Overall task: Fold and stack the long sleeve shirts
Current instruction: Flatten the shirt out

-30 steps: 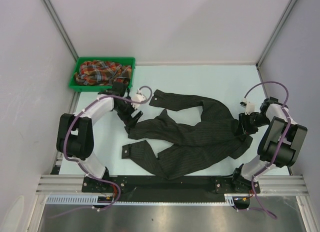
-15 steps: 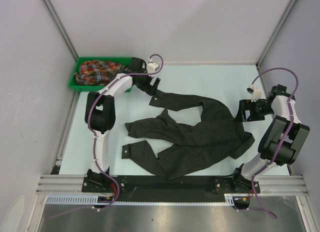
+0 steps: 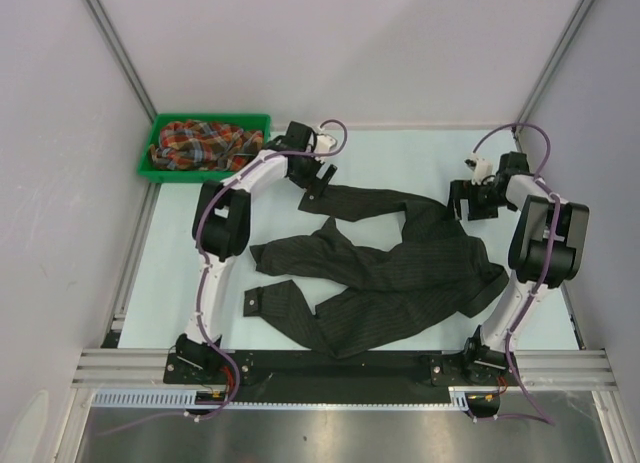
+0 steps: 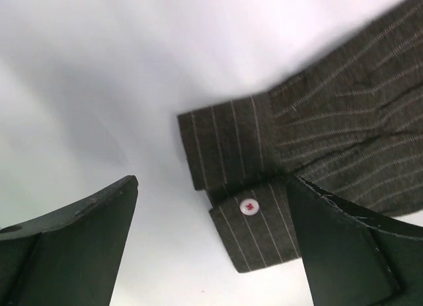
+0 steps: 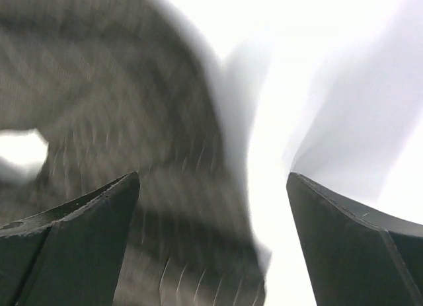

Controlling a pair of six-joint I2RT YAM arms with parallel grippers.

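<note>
- Top view: the black pinstriped shirt (image 3: 390, 273) is lying crumpled across the middle of the table (image 3: 400, 148), nowhere near folded.
  - One sleeve is running along the far side, its long axis going left to right, and it is ending in a cuff (image 3: 318, 195) at the far left.
  - The left gripper (image 3: 318, 178) is hovering just beyond that cuff, so it is plainly the nearer arm for it.
  - The right gripper (image 3: 472, 201) is hanging at the shirt's far right corner, just beside the cloth.
  - The plaid shirt (image 3: 200, 143) is sitting bunched inside the green bin (image 3: 210, 117), left of the left arm and apart from it.
  - Bare table is lying open beyond both grippers, giving room to draw the sleeve outward.
- Left wrist view: the left gripper (image 4: 210, 187) is holding its jaws wide apart with nothing between its fingers (image 4: 79, 240).
  - The cuff (image 4: 231, 147), with its pale button (image 4: 249, 205), is lying flat under the gap and nearer the right finger.
  - The sleeve is trailing off to the upper right, while bare table is showing to the left.
  - I judge that a straight descent would be straddling the cuff's end.
- Right wrist view: the right gripper (image 5: 211, 180) is also standing open and gripping nothing.
  - Blurred dark cloth (image 5: 132, 154) is filling the left half, its edge running under the gap.
  - Bare table (image 5: 317, 88) is showing on the right.
</note>
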